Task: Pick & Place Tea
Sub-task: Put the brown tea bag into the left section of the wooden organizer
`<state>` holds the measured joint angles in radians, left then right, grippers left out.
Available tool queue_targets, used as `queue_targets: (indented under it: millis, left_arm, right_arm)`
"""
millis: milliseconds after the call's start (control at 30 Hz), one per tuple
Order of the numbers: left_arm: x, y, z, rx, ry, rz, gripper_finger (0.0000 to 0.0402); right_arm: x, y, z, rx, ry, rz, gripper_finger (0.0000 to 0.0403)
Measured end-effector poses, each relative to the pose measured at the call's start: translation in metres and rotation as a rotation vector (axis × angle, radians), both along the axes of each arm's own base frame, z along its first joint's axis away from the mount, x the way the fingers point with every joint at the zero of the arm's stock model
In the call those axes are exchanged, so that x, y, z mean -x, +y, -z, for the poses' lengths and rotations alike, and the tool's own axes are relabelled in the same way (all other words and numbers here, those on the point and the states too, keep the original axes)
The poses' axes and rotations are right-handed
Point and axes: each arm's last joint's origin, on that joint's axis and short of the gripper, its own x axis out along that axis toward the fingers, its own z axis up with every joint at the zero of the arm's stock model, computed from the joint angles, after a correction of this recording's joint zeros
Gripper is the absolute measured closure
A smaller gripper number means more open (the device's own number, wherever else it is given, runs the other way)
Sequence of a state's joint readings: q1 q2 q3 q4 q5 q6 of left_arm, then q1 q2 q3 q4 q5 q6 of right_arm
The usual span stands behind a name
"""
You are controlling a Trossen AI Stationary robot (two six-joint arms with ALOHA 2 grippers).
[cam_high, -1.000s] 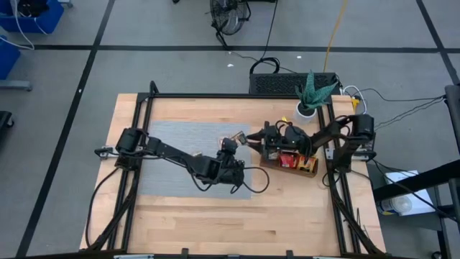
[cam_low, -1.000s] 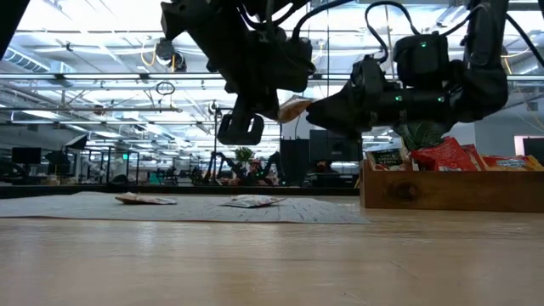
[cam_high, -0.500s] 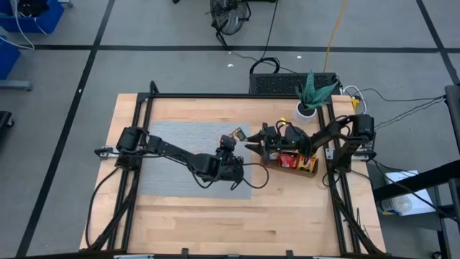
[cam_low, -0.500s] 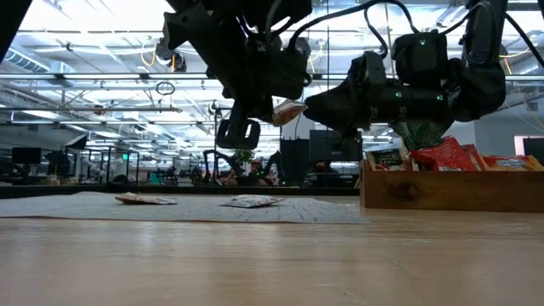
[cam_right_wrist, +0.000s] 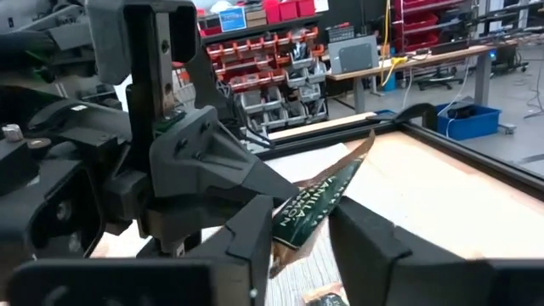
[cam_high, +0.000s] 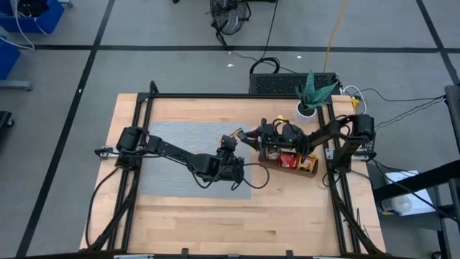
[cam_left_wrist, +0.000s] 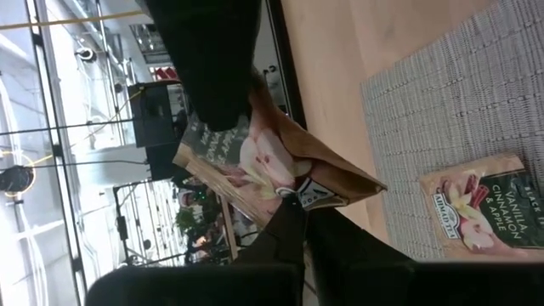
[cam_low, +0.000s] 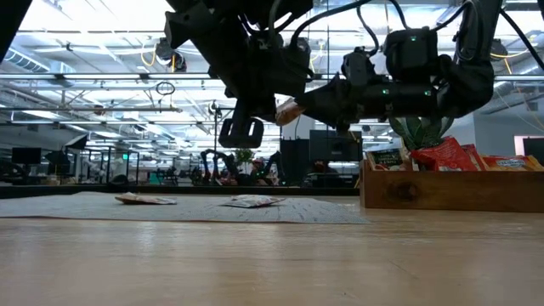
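Your left gripper has its fingers pressed together on a tea sachet, pinching the flat paper packet by one edge and holding it in the air above the grey mat. Your right gripper meets it there, its dark fingers spread either side of the same sachet's free edge; you cannot tell whether the pads touch the paper.

In the low view the sachet hangs between the two grippers, well above the table, with both arms crowding the space around it. Below lie two more sachets flat on the woven mat, and the left wrist view shows another one lying on the weave close under the grip.

Just beside the right gripper, off the mat's edge, stands the brown wooden tray, its compartments already holding upright red and yellow packets. A potted plant stands near the table's far edge behind the tray. The bare wooden table on the near side is open for moving.
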<state>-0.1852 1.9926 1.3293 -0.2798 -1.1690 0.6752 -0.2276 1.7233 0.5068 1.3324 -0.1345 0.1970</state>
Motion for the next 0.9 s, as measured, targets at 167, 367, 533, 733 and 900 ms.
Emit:
queue_targets:
  millis: [167,367,533,733,900]
  left_arm:
    - [0.000,0.000,0.000,0.003,-0.005,-0.002,0.0397]
    - [0.000,0.000,0.000,0.039,-0.078,-0.025,0.0375]
    - [-0.001,0.004,0.002,0.302,-0.258,-0.047,0.0340]
    - [0.005,0.029,-0.005,0.900,-0.330,-0.125,0.0253]
    - [0.013,0.047,0.002,1.015,-0.264,-0.222,0.0183]
  right_arm:
    - [0.000,-0.001,0.001,0.014,0.008,0.005,0.0370]
    - [0.000,0.000,-0.001,0.071,-0.009,0.012,0.0401]
    - [0.003,0.000,-0.012,0.143,-0.021,0.057,0.0402]
    - [0.012,0.004,-0.026,0.268,0.101,0.120,0.0403]
    - [0.027,0.027,-0.043,0.383,0.234,0.021,0.0403]
